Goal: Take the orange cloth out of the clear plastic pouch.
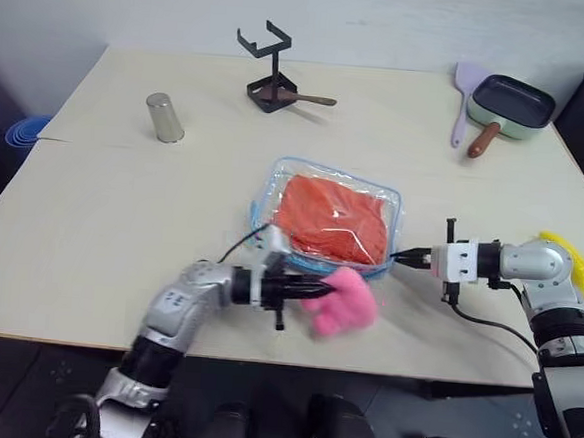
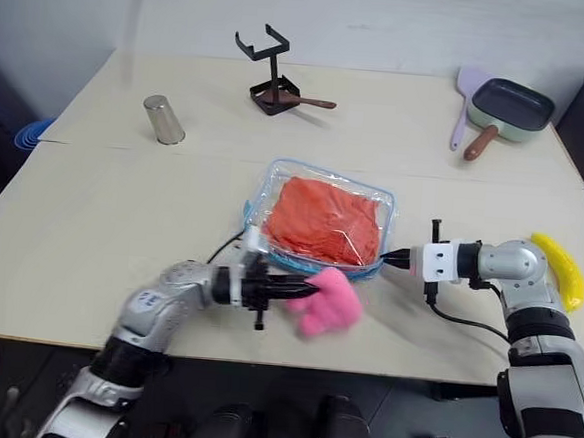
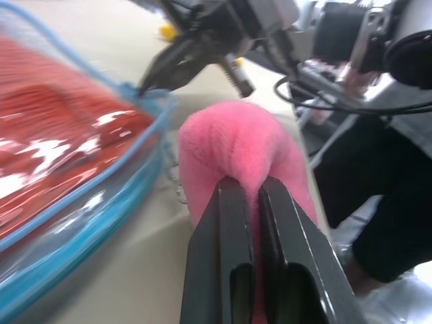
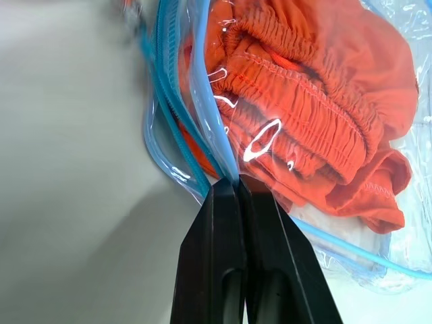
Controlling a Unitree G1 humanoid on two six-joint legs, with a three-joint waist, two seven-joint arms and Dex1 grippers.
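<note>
The clear plastic pouch (image 1: 324, 219) with light blue trim lies flat near the table's middle. Inside it sits the wrinkled orange cloth (image 1: 332, 218), seen through the plastic. My right gripper (image 1: 406, 255) is shut on the pouch's near right edge (image 4: 217, 162), pinching the blue zipper trim. In front of the pouch, my left gripper (image 1: 307, 291) is shut on a fluffy pink plush lump (image 1: 344, 302), with the plush squeezed between the black fingers (image 3: 226, 236). The plush is held above the table, just outside the pouch's near edge.
A metal cup (image 1: 164, 117) stands at the back left, a black wire stand (image 1: 267, 69) with a brown spoon at the back middle, a green frying pan (image 1: 511, 104) and lilac spatula (image 1: 465, 96) at the back right. A yellow banana (image 2: 559, 270) lies behind my right arm.
</note>
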